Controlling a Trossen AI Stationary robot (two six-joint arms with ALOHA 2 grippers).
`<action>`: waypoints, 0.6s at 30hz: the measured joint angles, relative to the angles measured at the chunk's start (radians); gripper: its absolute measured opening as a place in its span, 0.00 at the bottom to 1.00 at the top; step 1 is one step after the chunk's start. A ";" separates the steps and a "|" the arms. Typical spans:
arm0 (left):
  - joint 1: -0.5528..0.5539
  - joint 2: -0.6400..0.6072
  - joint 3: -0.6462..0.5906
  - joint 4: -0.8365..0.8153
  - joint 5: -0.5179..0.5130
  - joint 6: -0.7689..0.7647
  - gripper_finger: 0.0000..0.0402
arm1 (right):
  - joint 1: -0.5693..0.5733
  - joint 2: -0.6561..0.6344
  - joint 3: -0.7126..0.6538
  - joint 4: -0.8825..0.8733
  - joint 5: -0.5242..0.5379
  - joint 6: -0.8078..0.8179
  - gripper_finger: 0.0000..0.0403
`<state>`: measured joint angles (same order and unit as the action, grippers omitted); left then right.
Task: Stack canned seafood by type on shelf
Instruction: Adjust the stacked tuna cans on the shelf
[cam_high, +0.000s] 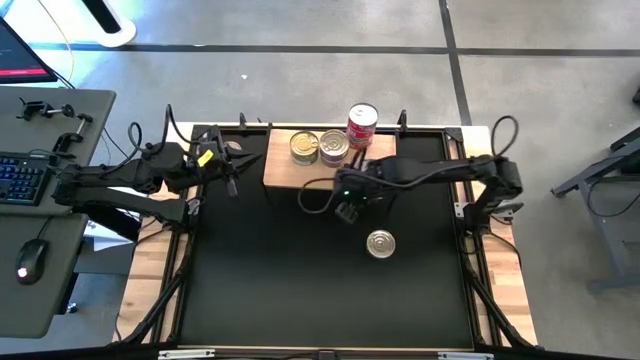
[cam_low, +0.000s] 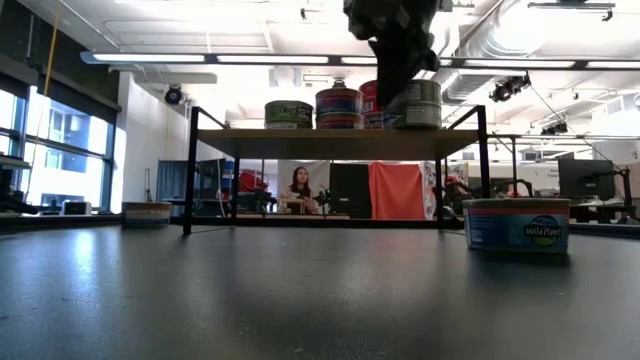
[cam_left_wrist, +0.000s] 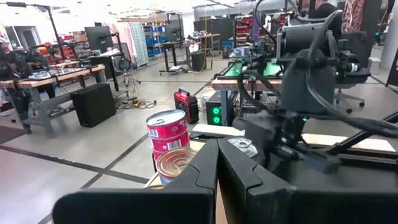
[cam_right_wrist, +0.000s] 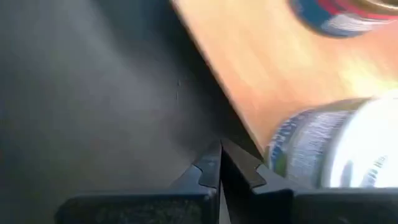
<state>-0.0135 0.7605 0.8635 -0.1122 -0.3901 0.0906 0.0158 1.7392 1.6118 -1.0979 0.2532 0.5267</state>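
Grey concrete floor (cam_high: 300, 25) crossed by dark seams stretches around the rig. Long ceiling lights (cam_low: 270, 59) glow overhead, and tall windows (cam_low: 20, 150) brighten one wall. A person (cam_low: 299, 188) sits far off beside an orange cloth (cam_low: 398, 192). A keyboard (cam_high: 20, 178) and mouse (cam_high: 31, 259) lie on a side desk (cam_high: 90, 110).

Bright overhead strip lights in low view, ceiling washed out by glare. Black mat (cam_low: 300, 290) dim, soft sheen, foreground out of focus. High view evenly lit, weak shadows, glint on lone tin's lid (cam_high: 380, 243). Right wrist view heavily blurred: shelf (cam_right_wrist: 298, 68) smeared orange, nearby can (cam_right_wrist: 336, 149) overexposed white. Left wrist view sharp in distance, own fingers dark.
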 joint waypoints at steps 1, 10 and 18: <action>0.000 0.000 0.000 -0.004 0.000 0.000 0.00 | 0.005 0.020 0.014 -0.017 0.000 -0.016 0.00; 0.000 0.000 0.000 -0.004 -0.015 0.000 0.00 | 0.019 0.112 0.065 -0.120 0.036 -0.064 0.00; 0.000 0.000 0.000 -0.003 -0.017 0.011 0.00 | 0.010 0.096 0.087 -0.181 0.092 -0.065 0.00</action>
<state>-0.0132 0.7605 0.8635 -0.1154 -0.4068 0.1021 0.0254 1.8351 1.6983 -1.2787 0.3456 0.4622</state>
